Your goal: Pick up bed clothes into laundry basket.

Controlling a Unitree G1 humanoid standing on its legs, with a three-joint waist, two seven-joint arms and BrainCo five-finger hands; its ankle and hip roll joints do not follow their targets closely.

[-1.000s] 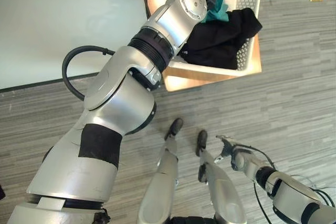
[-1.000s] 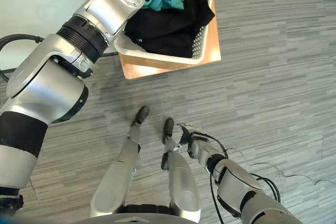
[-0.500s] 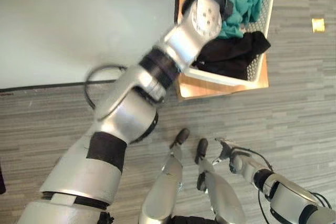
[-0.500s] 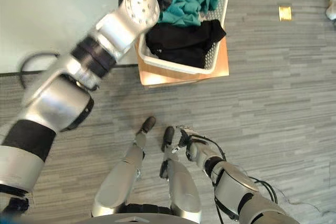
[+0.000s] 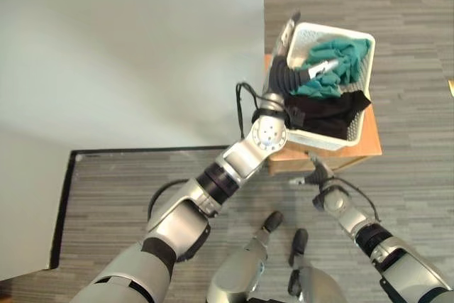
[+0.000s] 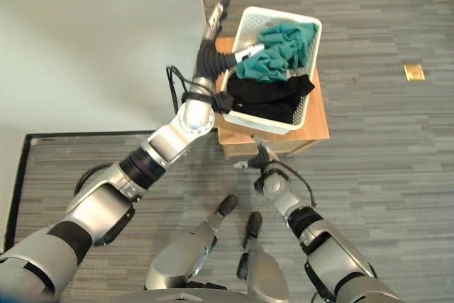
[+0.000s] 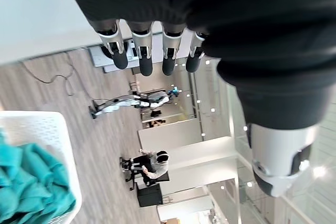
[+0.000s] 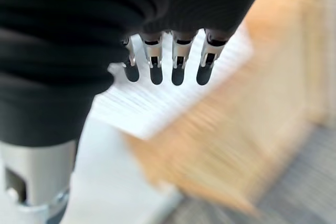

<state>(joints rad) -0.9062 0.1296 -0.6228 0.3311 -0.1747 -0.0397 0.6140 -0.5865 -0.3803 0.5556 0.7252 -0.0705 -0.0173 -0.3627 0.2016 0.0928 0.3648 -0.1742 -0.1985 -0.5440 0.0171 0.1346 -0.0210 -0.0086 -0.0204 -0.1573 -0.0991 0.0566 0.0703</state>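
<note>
A white laundry basket stands on a low wooden stool beside the wall. In it lie a teal cloth and a black garment that hangs partly over the rim. My left hand hovers at the basket's wall-side rim, open, fingers straight and holding nothing. The teal cloth and basket show past them. My right hand is low in front of the stool, open, with straight fingers pointing at the basket.
A pale wall takes up the left side, with a dark border along its foot. Grey plank floor surrounds the stool. A small yellow thing lies on the floor at the right. A seated person is far off.
The camera has swung, so basket and stool sit farther away. My left arm has stretched out and its hand has come up to the basket's rim, empty. The right hand rose toward the stool.
</note>
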